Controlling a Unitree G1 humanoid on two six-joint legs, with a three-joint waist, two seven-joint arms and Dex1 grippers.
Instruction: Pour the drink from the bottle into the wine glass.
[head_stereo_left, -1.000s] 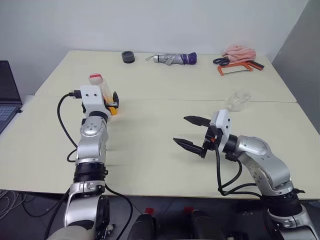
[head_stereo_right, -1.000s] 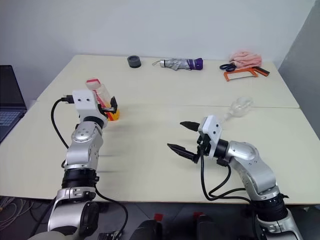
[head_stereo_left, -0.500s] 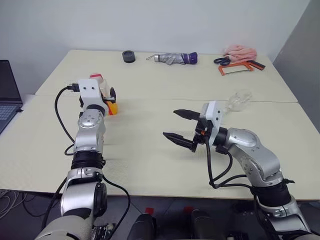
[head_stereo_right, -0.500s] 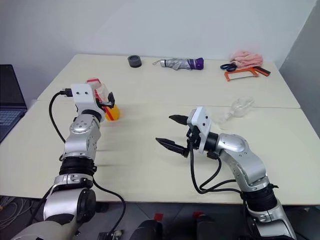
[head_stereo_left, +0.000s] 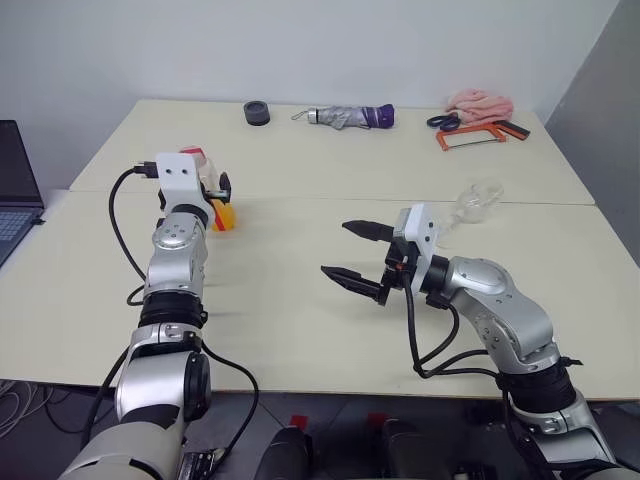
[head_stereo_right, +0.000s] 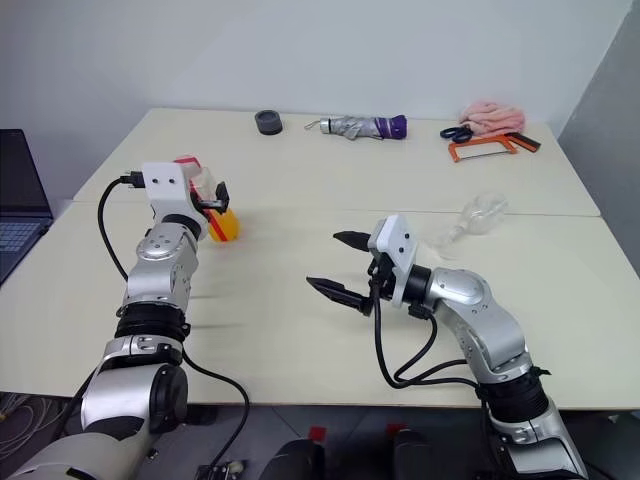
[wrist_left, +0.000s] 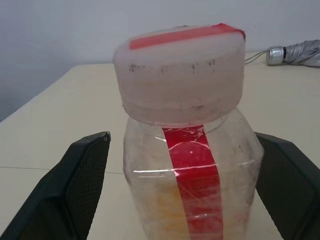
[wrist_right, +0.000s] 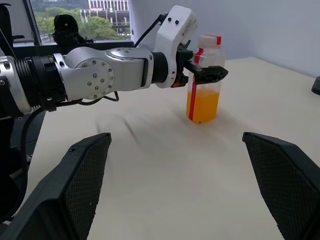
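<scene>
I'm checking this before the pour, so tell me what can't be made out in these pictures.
- Bottle: in the head views the left gripper and its wrist hide most of it.
- Bottle base: cut off by the left wrist view's edge; the fingers stand either side, contact unclear.
- Glass: faint and small in the head views, but it lies on its side and looks empty.
- Laptop: cut off by the edge.

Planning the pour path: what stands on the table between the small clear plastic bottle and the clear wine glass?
Only the right gripper, open, hangs over that stretch. The small clear plastic bottle sits between the open left gripper's fingers; the clear wine glass lies tipped over.
</scene>
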